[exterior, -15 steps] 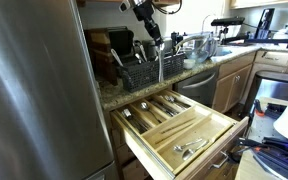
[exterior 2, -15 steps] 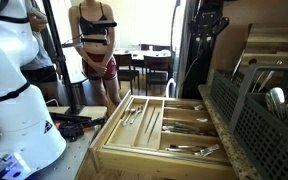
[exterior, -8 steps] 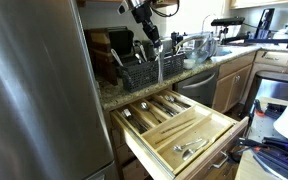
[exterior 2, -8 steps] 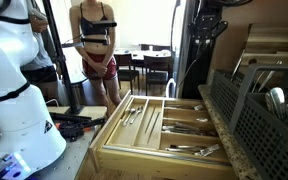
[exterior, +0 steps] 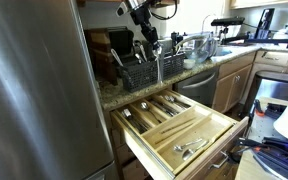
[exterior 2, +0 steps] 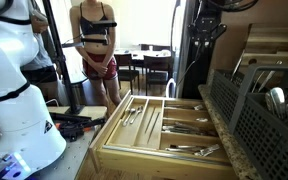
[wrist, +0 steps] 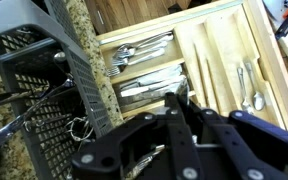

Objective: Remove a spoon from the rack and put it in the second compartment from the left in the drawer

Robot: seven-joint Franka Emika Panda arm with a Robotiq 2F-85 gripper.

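A: Wrist view: claw (wrist: 174, 102) is clenched, tips nearly together above the table edge (wrist: 92, 70). Can make out a spoon handle between them

B: So where's the spoon?

A: Pinched in the claw. In an exterior view the claw hangs over the rack, clear of its wall. Rack sits on the table, right above the open drawer (exterior: 219, 128)

B: Target slot?

A: Second compartment (exterior: 150, 110), my read, counting from the left in that exterior view. It already has cutlery in it, and so do its neighbours

B: Risks?

A: It's a thin pinch on a smooth handle. It could swivel or slip on the swing out and drop into the rack or onto the table. The slots are narrow and parallel, so a small twist error lays it across a divider or into the next slot. The drawer front is on the way down too; clip it and the grip could go. Person (exterior 2: 96, 50) stands beyond the drawer, well apart

B: Change vs a second ago?

A: Claw has sunk a little and drifted toward the knife block (exterior: 99, 45). Clenched then, clenched now. Rack, drawer and person are in the same spots
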